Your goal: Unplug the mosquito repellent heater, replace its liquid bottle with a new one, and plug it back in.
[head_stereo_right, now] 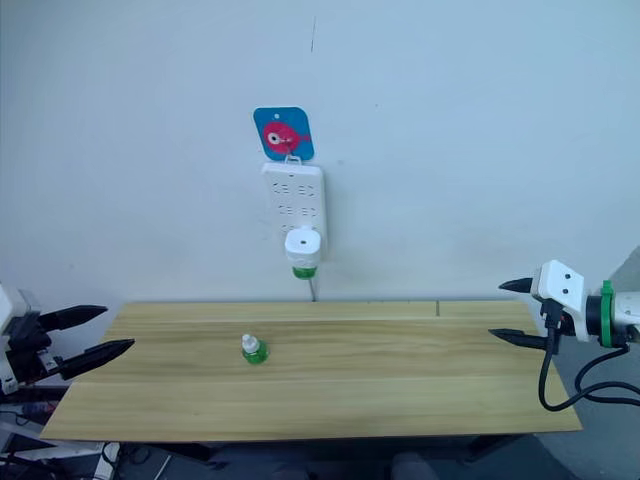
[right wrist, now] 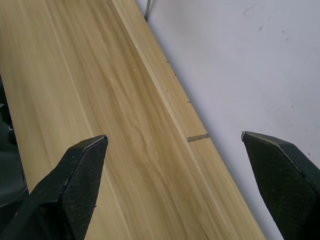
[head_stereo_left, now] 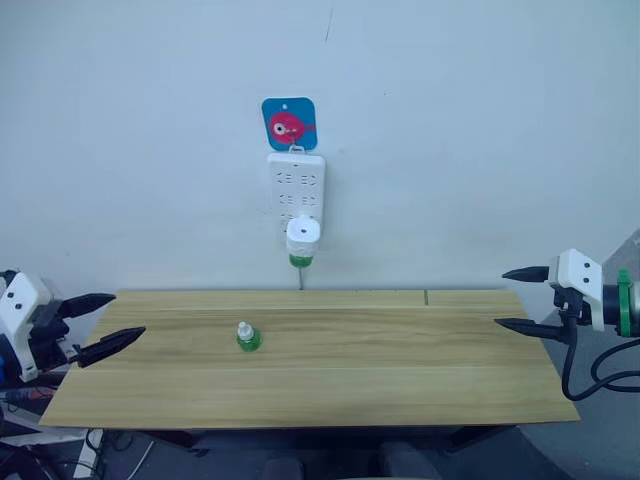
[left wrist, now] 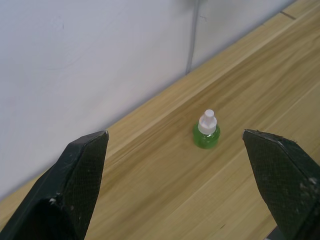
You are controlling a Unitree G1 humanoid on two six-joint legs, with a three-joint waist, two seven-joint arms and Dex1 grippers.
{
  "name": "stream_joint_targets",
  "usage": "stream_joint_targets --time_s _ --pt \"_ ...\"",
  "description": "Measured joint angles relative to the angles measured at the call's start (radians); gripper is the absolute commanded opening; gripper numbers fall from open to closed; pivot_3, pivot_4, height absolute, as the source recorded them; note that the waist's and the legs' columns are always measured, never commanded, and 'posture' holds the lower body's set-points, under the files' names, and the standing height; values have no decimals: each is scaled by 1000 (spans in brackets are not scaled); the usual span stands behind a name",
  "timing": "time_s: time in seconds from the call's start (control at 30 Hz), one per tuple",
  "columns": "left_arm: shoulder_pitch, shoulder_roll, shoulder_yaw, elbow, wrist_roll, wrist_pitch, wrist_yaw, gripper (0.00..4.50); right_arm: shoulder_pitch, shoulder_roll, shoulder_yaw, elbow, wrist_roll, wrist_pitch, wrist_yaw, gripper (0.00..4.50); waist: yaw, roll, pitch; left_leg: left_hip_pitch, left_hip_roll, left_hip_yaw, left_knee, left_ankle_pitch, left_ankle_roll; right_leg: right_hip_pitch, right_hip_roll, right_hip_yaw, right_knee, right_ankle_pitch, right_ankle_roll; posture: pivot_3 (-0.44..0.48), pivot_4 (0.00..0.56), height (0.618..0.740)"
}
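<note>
On the wall's power strip (head_stereo_left: 296, 186), under a fish sticker (head_stereo_left: 289, 124), the mosquito repellent heater (head_stereo_left: 302, 234) sits plugged in above the table (head_stereo_left: 400, 380), where a spare green bottle (head_stereo_left: 248, 337) stands unobstructed between the spread-fingered left gripper (head_stereo_left: 108, 322) and right gripper (head_stereo_left: 512, 298).

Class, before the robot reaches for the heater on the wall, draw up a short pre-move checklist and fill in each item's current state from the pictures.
1. Mosquito repellent heater plugged into the power strip on the wall: ok.
2. Old bottle seated under the heater, green showing: ok.
3. New bottle upright on the table, apart from both arms: ok.
4. Left pincer open and holding nothing: ok.
5. Right pincer open and holding nothing: ok.
6. Either pincer near the heater: not ok; both sit at the table's ends, well away from it.
</note>
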State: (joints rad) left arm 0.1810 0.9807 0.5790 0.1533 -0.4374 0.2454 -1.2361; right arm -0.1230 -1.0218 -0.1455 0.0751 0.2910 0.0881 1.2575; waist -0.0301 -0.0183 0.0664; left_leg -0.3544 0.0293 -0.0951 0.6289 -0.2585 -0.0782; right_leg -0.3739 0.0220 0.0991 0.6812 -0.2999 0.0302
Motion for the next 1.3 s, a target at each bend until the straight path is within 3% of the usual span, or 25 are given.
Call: stream_joint_targets --time_s 0.4,0.57,0.73,0.83,1.03,1.3 --pt "-96 10 -71 8 34 68 43 4500 88 2 -51 -99 7 36 -66 4463 -3 1 2 0 0 0 0 0 0 0 0 0 0 0 0 -26 28 736" --pt "-201 5 -161 35 55 46 42 4500 110 17 -61 -280 71 176 -104 4463 -11 4 4 0 0 0 0 0 0 0 1 0 0 0 0 -88 41 736" --pt "-355 5 -267 67 17 163 -11 4500 123 19 -72 -516 183 306 -130 4463 -37 2 9 -1 0 -1 0 0 0 0 1 0 0 1 2 -169 65 736" --pt "-480 1 -334 133 8 212 -45 4500 110 25 -84 -642 272 424 -201 4463 -62 3 14 -3 0 -2 1 0 0 -1 2 0 0 1 3 -205 75 736" --pt "-707 -75 -468 278 73 147 -81 4500 11 70 -49 -805 359 622 -406 4463 -119 0 27 -6 0 -3 2 0 0 -2 2 1 0 2 5 -253 90 736" --pt "-844 -146 -520 462 145 27 -89 4500 -74 150 1 -908 473 825 -628 4463 -195 -1 37 -15 0 -5 1 0 0 -12 3 1 0 3 5 -309 106 736"
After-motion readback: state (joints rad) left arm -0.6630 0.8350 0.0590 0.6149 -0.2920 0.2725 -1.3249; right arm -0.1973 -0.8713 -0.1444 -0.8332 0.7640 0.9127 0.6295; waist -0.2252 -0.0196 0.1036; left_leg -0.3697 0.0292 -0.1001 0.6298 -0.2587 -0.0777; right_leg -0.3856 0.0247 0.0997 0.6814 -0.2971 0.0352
